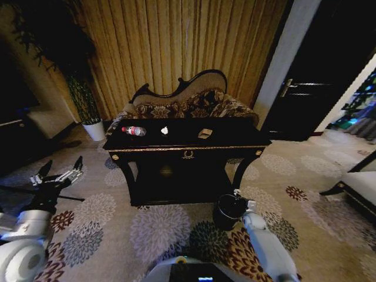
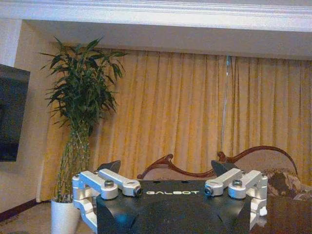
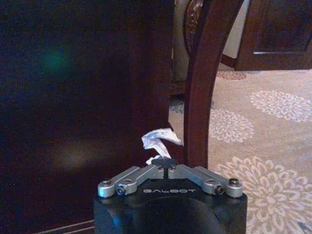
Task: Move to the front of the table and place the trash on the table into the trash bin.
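- Head view: I have the rig facing the table [image 1: 187, 147] from the front. On its top lie the bottle [image 1: 134, 130] toward the plant end, a crumpled paper wad [image 1: 164, 130] at the middle, and the small tan box [image 1: 204, 133] beyond it. The trash bin [image 1: 228, 212] stands on the carpet just before the table's front, near its leg on the door side. The right gripper [image 1: 236, 193] hangs directly over the bin's mouth; the left gripper [image 1: 60, 174] waits well off the table's plant end, its fingers spread.
- Left wrist view: fingers wide apart and empty, pointed past the table toward the curtain [image 2: 185, 107] and the potted plant [image 2: 80, 122].
- Right wrist view: the fingers are pressed together, pinching a white paper scrap [image 3: 158, 142] beside the table leg [image 3: 207, 83].
- Step in hand, as I judge it: release over the bin. I would keep the scrap centred above the mouth before parting the fingers.
- Hard to make out: the bin's interior is dark, and I cannot read the scrap in the head view.
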Robot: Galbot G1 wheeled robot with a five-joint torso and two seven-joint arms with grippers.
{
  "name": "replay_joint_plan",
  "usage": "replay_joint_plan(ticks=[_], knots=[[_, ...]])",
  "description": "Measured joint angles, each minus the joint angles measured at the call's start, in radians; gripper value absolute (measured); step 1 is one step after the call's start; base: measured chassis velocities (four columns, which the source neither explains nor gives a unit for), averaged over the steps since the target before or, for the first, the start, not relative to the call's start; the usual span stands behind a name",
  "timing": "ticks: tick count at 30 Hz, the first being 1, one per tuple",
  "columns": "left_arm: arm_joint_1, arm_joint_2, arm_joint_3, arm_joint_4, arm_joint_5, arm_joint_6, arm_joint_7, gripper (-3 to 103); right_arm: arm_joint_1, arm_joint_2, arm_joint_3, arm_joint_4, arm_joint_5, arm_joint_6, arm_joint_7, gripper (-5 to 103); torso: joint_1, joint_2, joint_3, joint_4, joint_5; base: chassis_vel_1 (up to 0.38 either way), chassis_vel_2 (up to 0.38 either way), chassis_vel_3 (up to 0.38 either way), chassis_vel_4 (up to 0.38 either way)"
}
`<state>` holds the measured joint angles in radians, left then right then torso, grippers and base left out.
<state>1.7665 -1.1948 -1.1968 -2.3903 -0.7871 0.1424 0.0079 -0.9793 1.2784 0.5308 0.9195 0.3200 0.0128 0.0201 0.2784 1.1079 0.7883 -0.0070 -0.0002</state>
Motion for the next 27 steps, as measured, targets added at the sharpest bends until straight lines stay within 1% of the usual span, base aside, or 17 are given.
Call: replay_joint_plan(ticks=[2,6,7,8,11,12,15,17,18,19,22,23,24,26,27], knots=[[0.002,-0.003,0.000,-0.002,0.002,0.000,0.000,100,0.038,0.019,0.009,-0.067,-0.026,0.024,0.000,0,0.000,0.000,0.000,0.0002,0.0002,0.000,0.000,0.000,0.000],[0.003,-0.003,-0.003,-0.002,0.002,0.000,0.000,100,0.048,0.029,0.018,-0.090,-0.060,0.036,-0.002,-1,0.000,0.000,0.000,-0.0003,0.0002,0.000,0.000,0.000,0.000],[0.004,-0.003,-0.005,-0.002,0.002,0.000,0.000,100,0.044,0.029,0.019,-0.083,-0.066,0.029,-0.002,4,0.000,0.000,0.000,-0.0003,0.0001,0.000,0.000,0.000,0.000],[0.004,-0.003,-0.005,-0.002,0.002,0.000,0.000,100,0.044,0.029,0.019,-0.083,-0.066,0.029,-0.002,4,0.000,0.000,0.000,-0.0003,0.0001,0.000,0.000,0.000,0.000],[0.004,-0.004,-0.006,0.000,0.002,0.000,0.000,100,0.028,0.026,0.022,-0.057,-0.084,0.014,-0.007,20,0.000,0.000,0.000,-0.0002,0.0001,0.000,0.000,0.000,0.000],[0.004,-0.004,-0.006,0.000,0.002,0.000,0.000,100,0.028,0.026,0.022,-0.057,-0.084,0.014,-0.007,20,0.000,0.000,0.000,-0.0002,0.0001,0.000,0.000,0.000,0.000],[0.004,-0.009,0.000,0.001,0.009,-0.001,0.001,100,0.013,0.022,0.026,-0.038,-0.103,0.010,-0.010,37,0.000,0.000,0.000,-0.0003,0.0001,0.000,0.000,0.000,0.000],[0.004,-0.010,0.002,0.002,0.012,-0.001,0.001,100,0.010,0.021,0.027,-0.033,-0.103,0.009,-0.010,37,0.000,0.000,0.000,-0.0002,0.0001,0.000,0.000,0.000,0.000],[0.004,-0.011,0.004,0.002,0.014,-0.001,0.001,100,0.007,0.021,0.028,-0.029,-0.103,0.009,-0.010,42,0.000,0.000,0.000,-0.0002,0.0001,0.000,0.000,0.000,0.000],[0.004,-0.011,0.004,0.002,0.014,-0.001,0.001,100,0.007,0.021,0.028,-0.029,-0.103,0.009,-0.010,42,0.000,0.000,0.000,-0.0002,0.0001,0.000,0.000,0.000,0.000],[0.004,-0.011,0.005,0.002,0.014,-0.002,0.002,100,-0.005,0.019,0.031,-0.009,-0.101,0.006,-0.010,58,0.000,0.000,0.000,-0.0002,0.0001,0.000,0.000,0.000,0.000],[0.004,-0.011,0.005,0.002,0.014,-0.002,0.002,100,-0.005,0.019,0.031,-0.009,-0.101,0.006,-0.010,58,0.000,0.000,0.000,-0.0002,0.0001,0.000,0.000,0.000,0.000],[0.004,-0.011,0.005,0.002,0.015,-0.002,0.002,100,-0.008,0.019,0.032,-0.003,-0.099,0.005,-0.010,69,0.000,0.000,0.000,-0.0002,0.0001,0.000,0.000,0.000,0.000],[0.004,-0.011,0.005,0.001,0.014,-0.002,0.002,100,-0.010,0.019,0.032,-0.001,-0.098,0.004,-0.010,69,0.000,0.000,0.000,-0.0001,0.0001,0.000,0.000,0.000,0.000],[0.005,-0.011,0.005,0.001,0.014,-0.002,0.002,100,-0.012,0.019,0.032,0.002,-0.095,0.003,-0.010,80,0.000,0.000,0.000,-0.0002,0.0002,0.000,0.000,0.000,0.000]])
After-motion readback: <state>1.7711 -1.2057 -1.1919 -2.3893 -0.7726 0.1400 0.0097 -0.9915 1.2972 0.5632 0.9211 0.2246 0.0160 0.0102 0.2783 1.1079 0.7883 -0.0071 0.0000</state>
